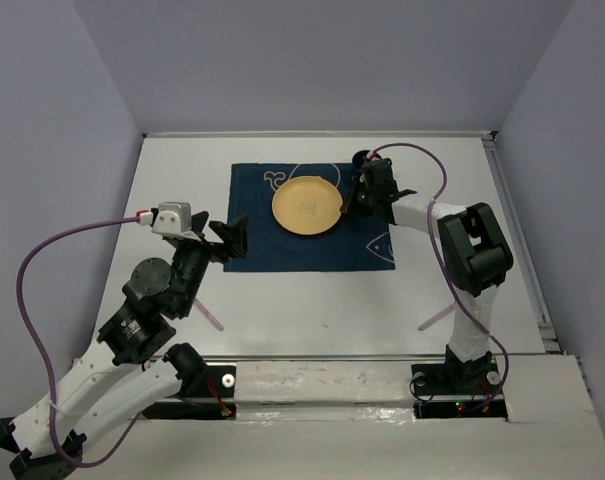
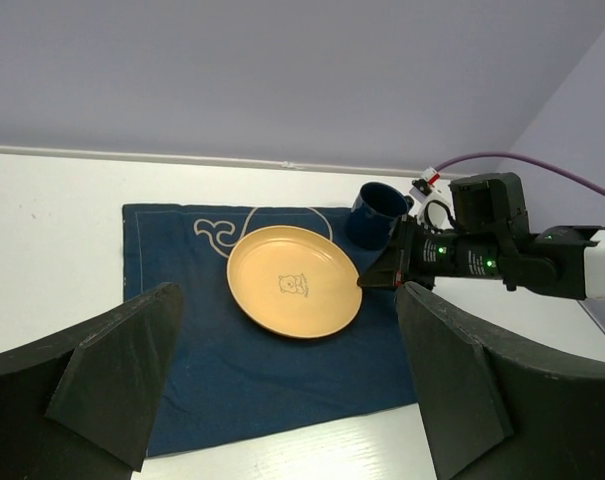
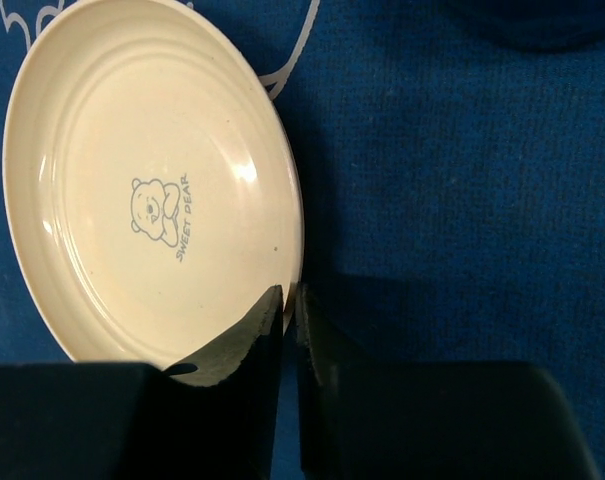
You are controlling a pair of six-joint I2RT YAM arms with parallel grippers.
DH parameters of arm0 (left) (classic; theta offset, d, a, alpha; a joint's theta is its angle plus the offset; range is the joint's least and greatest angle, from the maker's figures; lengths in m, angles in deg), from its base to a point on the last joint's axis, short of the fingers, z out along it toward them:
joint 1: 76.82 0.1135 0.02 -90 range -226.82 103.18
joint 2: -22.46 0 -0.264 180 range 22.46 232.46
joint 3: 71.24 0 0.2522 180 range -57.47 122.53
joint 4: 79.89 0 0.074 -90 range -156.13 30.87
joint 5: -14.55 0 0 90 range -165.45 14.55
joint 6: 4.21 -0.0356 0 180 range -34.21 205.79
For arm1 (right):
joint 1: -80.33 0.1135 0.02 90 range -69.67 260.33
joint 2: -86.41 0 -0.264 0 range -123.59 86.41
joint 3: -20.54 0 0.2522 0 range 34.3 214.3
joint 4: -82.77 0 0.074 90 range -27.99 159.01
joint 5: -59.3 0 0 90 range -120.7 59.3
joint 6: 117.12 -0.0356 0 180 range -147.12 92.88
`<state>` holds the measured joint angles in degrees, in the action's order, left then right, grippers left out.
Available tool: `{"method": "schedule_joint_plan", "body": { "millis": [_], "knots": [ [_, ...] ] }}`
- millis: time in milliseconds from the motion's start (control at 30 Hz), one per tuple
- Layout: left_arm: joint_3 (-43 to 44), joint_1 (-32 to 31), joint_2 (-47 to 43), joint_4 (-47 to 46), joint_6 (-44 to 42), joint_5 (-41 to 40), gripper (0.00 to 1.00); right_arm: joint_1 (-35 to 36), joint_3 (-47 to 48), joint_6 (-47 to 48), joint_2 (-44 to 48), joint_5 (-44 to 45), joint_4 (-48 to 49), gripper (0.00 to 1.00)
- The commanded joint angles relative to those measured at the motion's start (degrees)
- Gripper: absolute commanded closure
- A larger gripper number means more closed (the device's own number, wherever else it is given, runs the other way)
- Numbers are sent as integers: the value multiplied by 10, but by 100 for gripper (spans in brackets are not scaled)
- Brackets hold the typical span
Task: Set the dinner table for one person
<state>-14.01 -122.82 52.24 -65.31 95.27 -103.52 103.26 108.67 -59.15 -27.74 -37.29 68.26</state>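
Note:
A yellow plate (image 1: 307,206) with a small bear print lies on the navy blue cloth (image 1: 282,250) on the white dinner table (image 1: 177,180). My right gripper (image 1: 350,205) is shut on the plate's right rim; in the right wrist view its gripper (image 3: 290,300) pinches the rim of the plate (image 3: 132,200) with the jaws almost together. My left gripper (image 1: 232,238) is open and empty, hovering at the cloth's left edge. In the left wrist view its wide-spread fingers (image 2: 112,370) frame the plate (image 2: 292,280).
A dark blue mug (image 1: 363,158) stands at the cloth's far right corner, just behind my right gripper; it also shows in the left wrist view (image 2: 380,212). A pink utensil (image 1: 210,313) lies near left, another (image 1: 434,319) near right. A metal rail (image 1: 522,240) runs along the table's right edge.

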Motion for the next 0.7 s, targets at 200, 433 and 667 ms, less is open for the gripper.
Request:
{"method": "schedule_joint_plan", "body": {
  "millis": [200,433,667],
  "knots": [
    [-8,10,1,-35,-2,12,1,11,3,-6,-5,-15,31,100],
    [-8,14,-1,-36,-2,17,1,28,-18,-5,25,-46,30,100],
    [-9,26,0,-41,2,33,1,33,-38,-7,24,-56,27,100]
  ]
}}
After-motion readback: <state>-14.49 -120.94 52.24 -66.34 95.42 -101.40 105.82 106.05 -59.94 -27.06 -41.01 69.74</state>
